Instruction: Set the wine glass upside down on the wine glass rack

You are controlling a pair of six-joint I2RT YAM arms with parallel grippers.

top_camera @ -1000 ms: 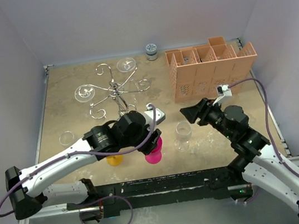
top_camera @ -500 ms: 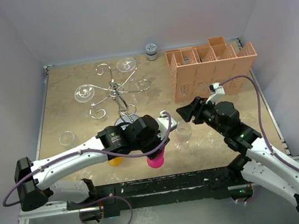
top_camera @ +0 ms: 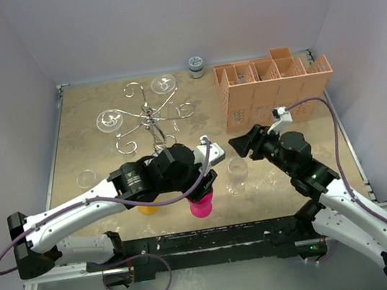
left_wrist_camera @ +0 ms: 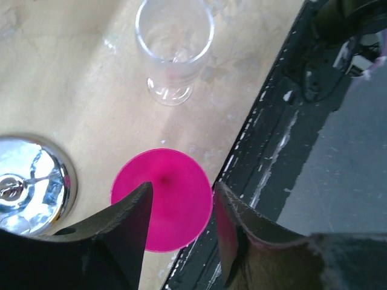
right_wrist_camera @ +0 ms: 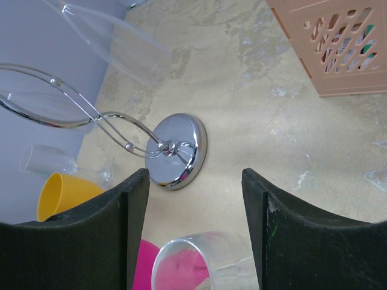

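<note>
Nearest me, at the table's front edge, my left gripper [left_wrist_camera: 182,192] is partly open and holds nothing. Its fingers hover above the pink glass [left_wrist_camera: 162,181], with the yellow cup [top_camera: 147,209] just beside it. A careless descent or sideways nudge here could tip the pink glass off the edge.

Just beyond, the clear wine glass [top_camera: 237,173] stands upright on the table [top_camera: 92,149], not yet on the rack. My right gripper [right_wrist_camera: 195,178] is also open and empty above its rim, and coming down off-centre would topple it.

Farther on is the wine glass rack [top_camera: 149,115]. Its mirrored base [right_wrist_camera: 178,150] is near both arms, and other glasses [top_camera: 109,120] already hang from it. A bump could shake them loose.

The orange slotted box [top_camera: 273,89] is at the far right.
</note>
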